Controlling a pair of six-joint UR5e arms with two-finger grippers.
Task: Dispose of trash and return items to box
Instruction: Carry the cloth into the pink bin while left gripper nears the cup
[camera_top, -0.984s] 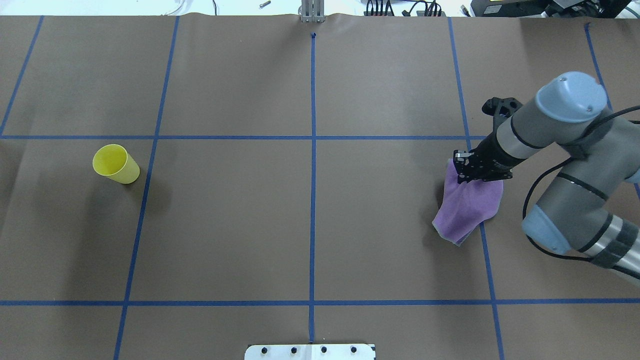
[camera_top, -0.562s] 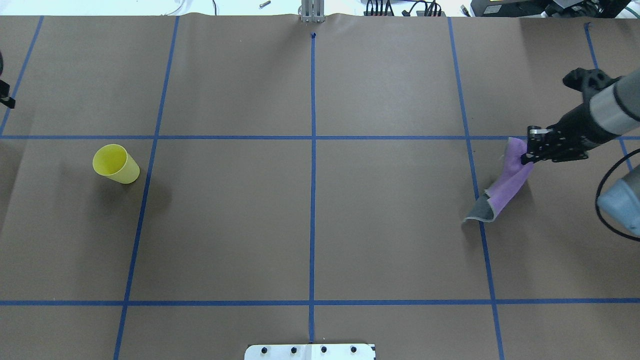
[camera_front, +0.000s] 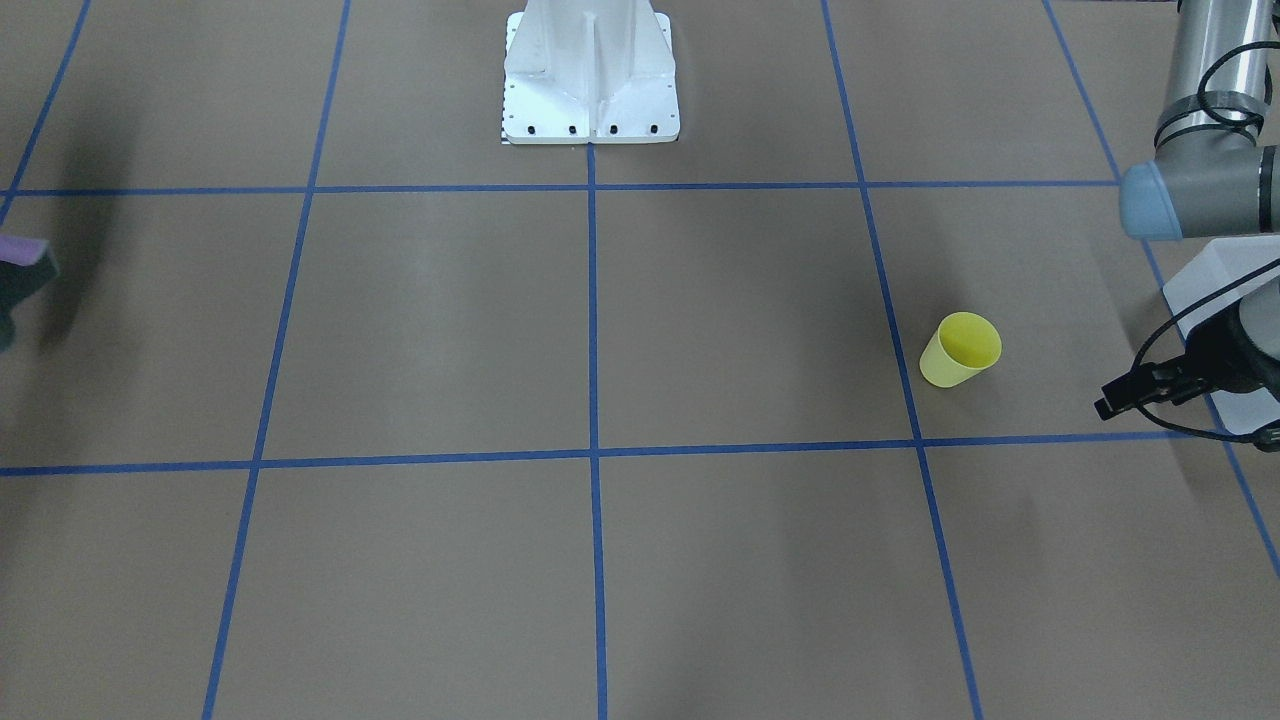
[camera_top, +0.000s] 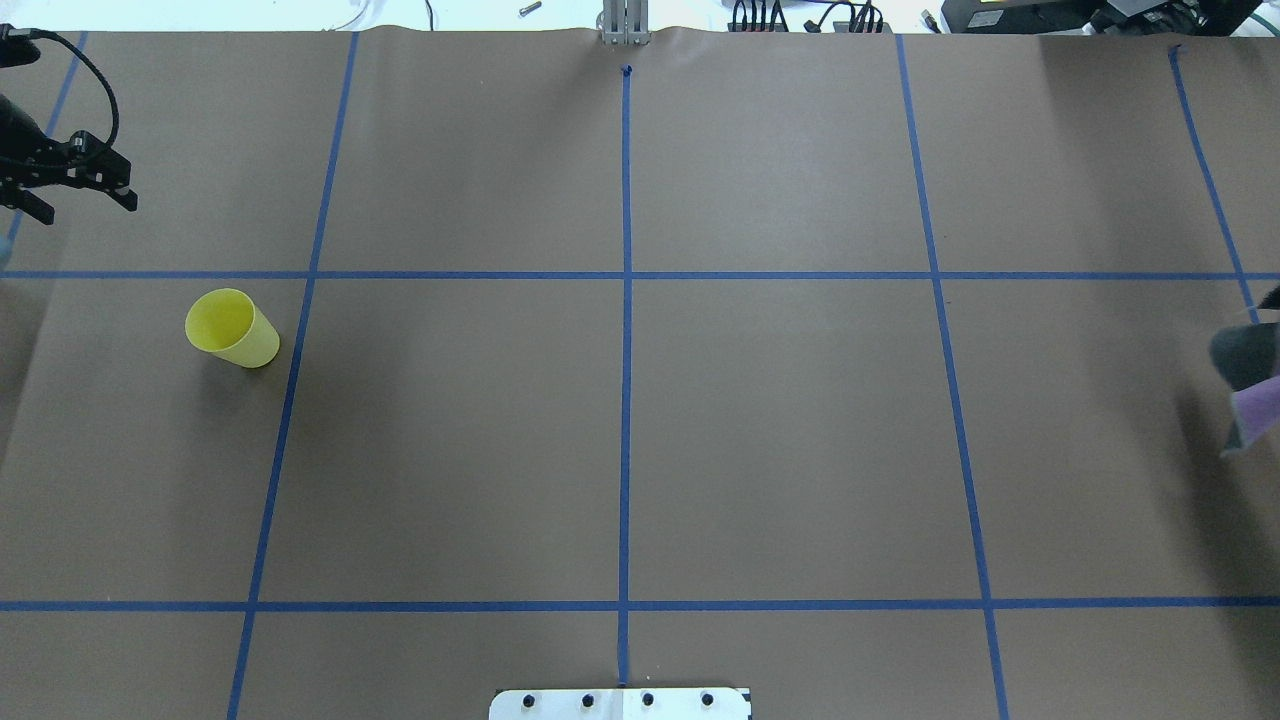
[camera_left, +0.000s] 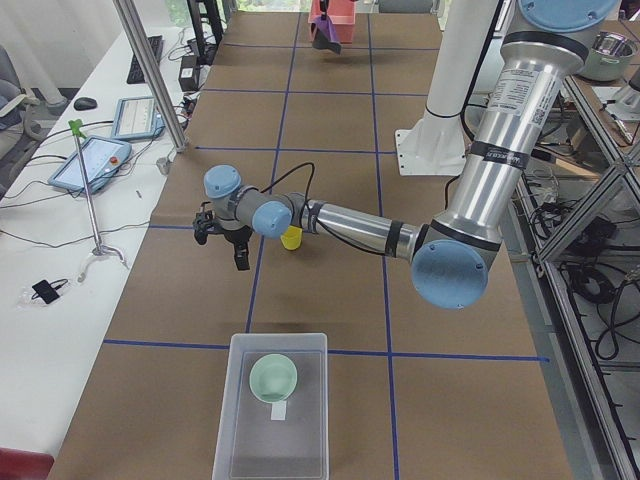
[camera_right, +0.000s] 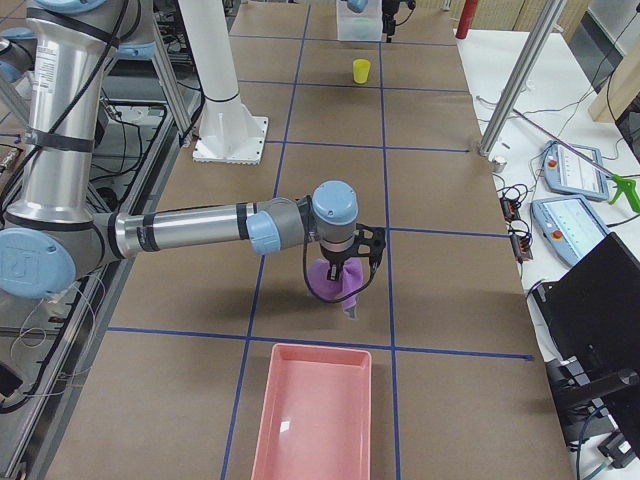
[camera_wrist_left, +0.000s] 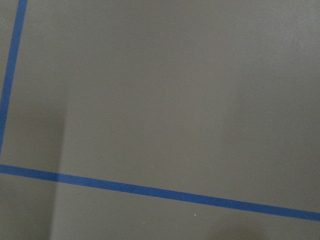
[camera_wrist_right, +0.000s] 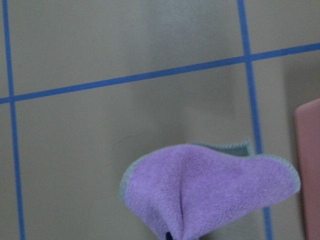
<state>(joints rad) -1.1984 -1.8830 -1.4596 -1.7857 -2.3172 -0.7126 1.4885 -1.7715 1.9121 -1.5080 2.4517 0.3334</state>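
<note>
Yellow cup (camera_top: 232, 328) stands upright and mouth-up on the brown counter (camera_top: 620, 420), its long axis vertical, a short way from the left claw (camera_top: 85, 198). The claw hangs over the far left part of the counter with its fingers spread wide and nothing between them. From that claw the cup lies back toward the robot and a little in toward the counter's middle, apart from the fingers and not yet between them. The left wrist camera looks straight down on bare counter and blue tape (camera_wrist_left: 150, 190), with no cup in sight. The left arm (camera_left: 360, 225) reaches out low and nearly level, claw pointing down. It is plainly the nearer arm: the right claw (camera_right: 345, 283) is at the opposite end, well apart, pinching a purple cloth (camera_wrist_right: 210, 195) that hangs clear of the counter just short of a pink tray (camera_right: 312, 420). The box (camera_left: 290, 445), at the counter's left end, already holds the mint bowl (camera_left: 273, 379). Grasping the cup would likely call for a shift toward the robot, then a descent around its rim.
</note>
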